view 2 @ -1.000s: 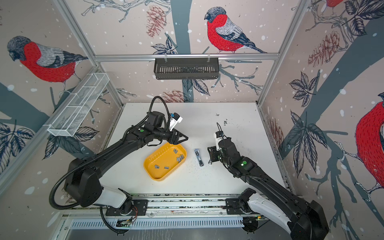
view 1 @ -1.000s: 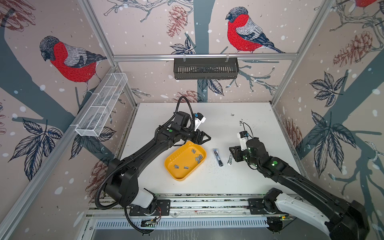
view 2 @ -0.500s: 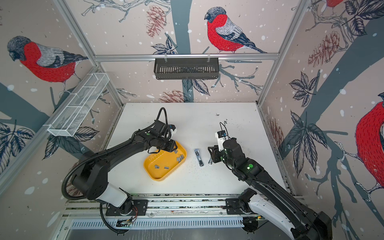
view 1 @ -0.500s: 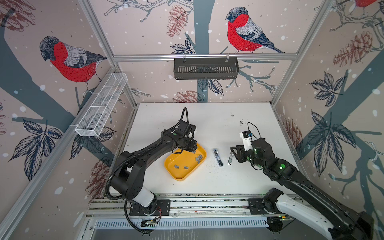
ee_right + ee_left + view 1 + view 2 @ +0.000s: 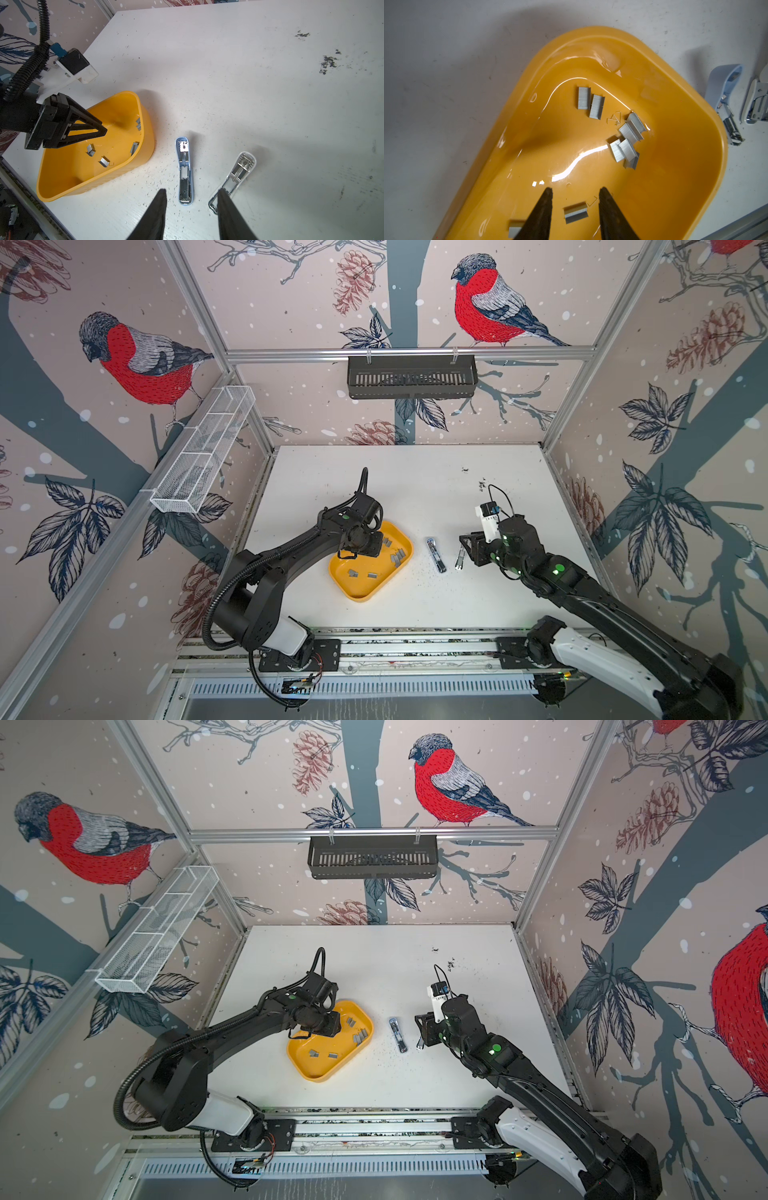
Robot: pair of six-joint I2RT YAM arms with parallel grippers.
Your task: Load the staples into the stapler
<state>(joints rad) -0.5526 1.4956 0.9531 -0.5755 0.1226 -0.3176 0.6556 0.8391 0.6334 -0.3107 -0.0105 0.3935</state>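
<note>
On the white table (image 5: 415, 489), left of centre in both top views: yellow tray (image 5: 353, 590), skewed to the table edges. All staples (image 5: 626, 149) lie on the tray floor: a heap of about four strips leaning on each other near one long wall, a pair (image 5: 590, 104) side by side a little off from it, and two singles closer to the claw. A few loose single staples lie between. Over the tray the left claw (image 5: 575, 189) points down at a slant, jaws partly spread. One strip (image 5: 575, 212) lies between the fingers with a gap on each side, so nothing is gripped. The other single (image 5: 516, 227) is half hidden behind one finger. Whether the tips touch the floor, cannot tell. Right of the tray, on bare table, two staplers lie side by side, apart: blue one (image 5: 185, 172) nearer the tray, channel up; white one (image 5: 239, 172) beyond it, angled away. Well above their near ends, the right claw (image 5: 191, 190), jaws partly spread, empty. One finger overlaps the white stapler's wire end in the wrist view; no contact. Dark specks (image 5: 328, 61) dot the far table.
</note>
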